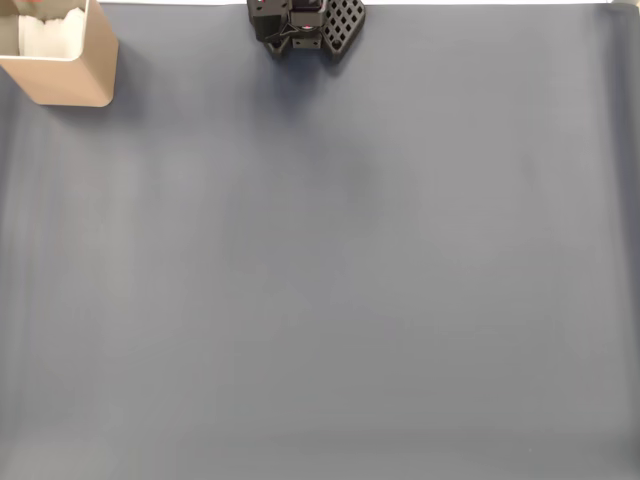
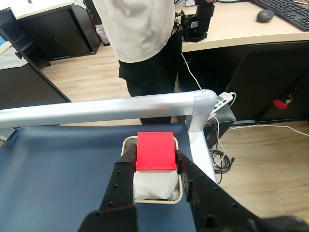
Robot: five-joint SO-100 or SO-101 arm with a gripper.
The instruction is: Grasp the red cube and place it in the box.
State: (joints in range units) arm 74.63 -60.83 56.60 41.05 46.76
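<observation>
So the grasp part looks done and the placing step is what's in hand here: the red cube (image 2: 155, 151) is carried directly above the box (image 2: 175, 198), which is parked at the corner of the dark blue table (image 2: 58, 174) next to a silver rail (image 2: 106, 109). In the fixed view the box (image 1: 70, 75) is tucked into the top left corner of the table (image 1: 320, 300), with part of the arm (image 1: 305, 25) poking in at the top edge, so the arm is presumably reached out and held high over that corner. In the wrist view the gripper (image 2: 155, 162) is pointed down at the box's white lining, jaws clamped on the cube from both sides, cube well clear of the rim. A person in a light top (image 2: 137, 26) is stood just behind the rail. Next move, as judged from this: a slight lowering, then the jaws opened so the cube gets dropped inside
</observation>
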